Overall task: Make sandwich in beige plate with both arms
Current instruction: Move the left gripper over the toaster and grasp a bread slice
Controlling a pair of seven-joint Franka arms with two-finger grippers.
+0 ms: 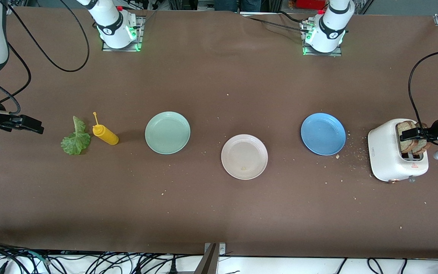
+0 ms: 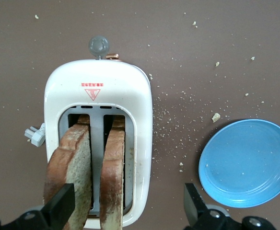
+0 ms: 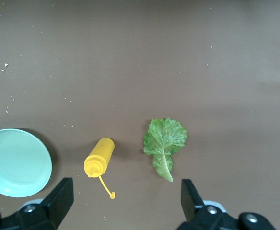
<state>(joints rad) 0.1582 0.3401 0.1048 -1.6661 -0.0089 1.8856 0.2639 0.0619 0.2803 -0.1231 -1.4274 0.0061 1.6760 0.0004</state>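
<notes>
Standing in the toaster [image 1: 388, 160] at the left arm's end, two toast slices [image 2: 89, 167] (light, crumbly) were best pinched by the crust; lettuce [image 1: 75, 139] was limp. The beige plate [image 1: 226, 165] lay mid-table. The left gripper [image 2: 125, 211], over the toaster, and the right gripper [image 3: 125, 206], near the lettuce, were spread, holding nothing.

toaster [image 2: 99, 96]: two toast slices [image 2: 75, 158] upright | blue plate [image 2: 248, 163] beside | crumbs scattered
</notes>
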